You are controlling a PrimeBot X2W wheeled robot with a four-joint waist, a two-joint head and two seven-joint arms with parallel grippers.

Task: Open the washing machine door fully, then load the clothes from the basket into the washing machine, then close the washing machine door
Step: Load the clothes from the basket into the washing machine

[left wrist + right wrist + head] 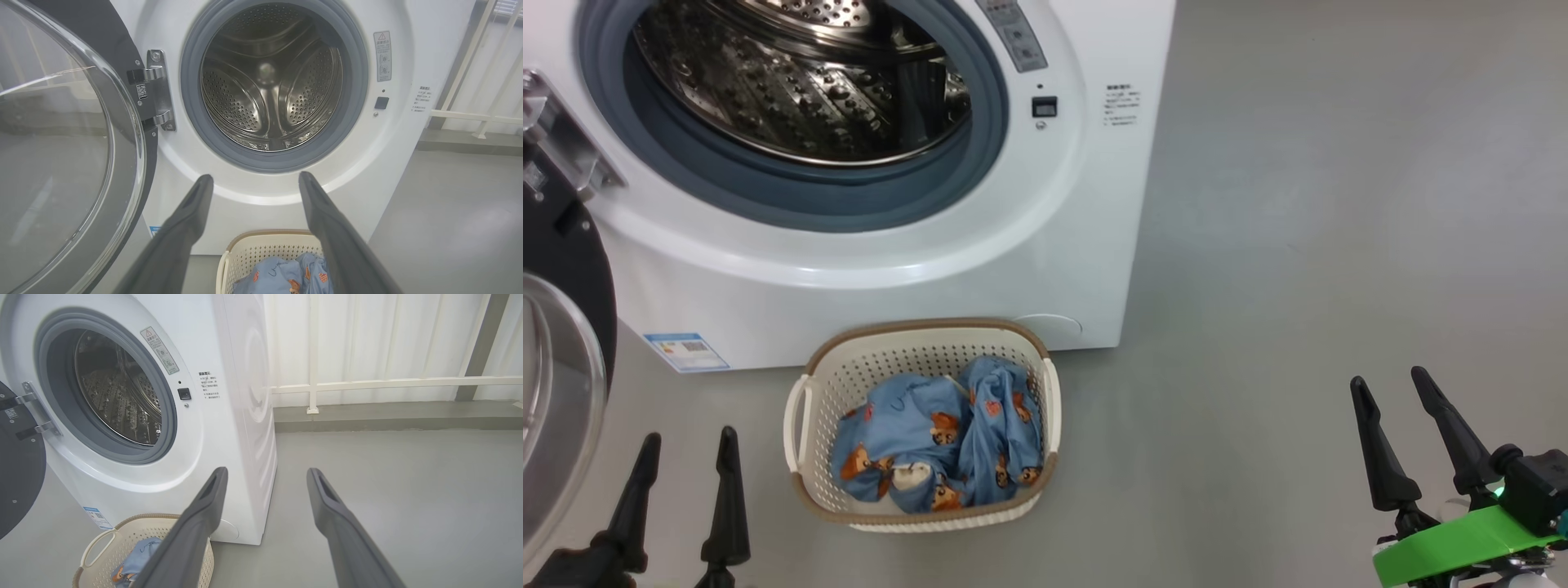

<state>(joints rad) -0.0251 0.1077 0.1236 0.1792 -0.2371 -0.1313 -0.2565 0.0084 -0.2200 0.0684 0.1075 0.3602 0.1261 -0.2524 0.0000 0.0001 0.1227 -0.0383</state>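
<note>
Now, with left end effector (689, 434) and right end effector (1387, 376) both spread, I should move the left toward 3 o'clock and pinch the clothes (939, 445) deep.

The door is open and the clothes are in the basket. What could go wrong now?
1. The clothes lie bunched in the basket; one grab might lift only one piece or drag the basket.
2. The open door stands close beside the left gripper; that arm could bump it.
</note>
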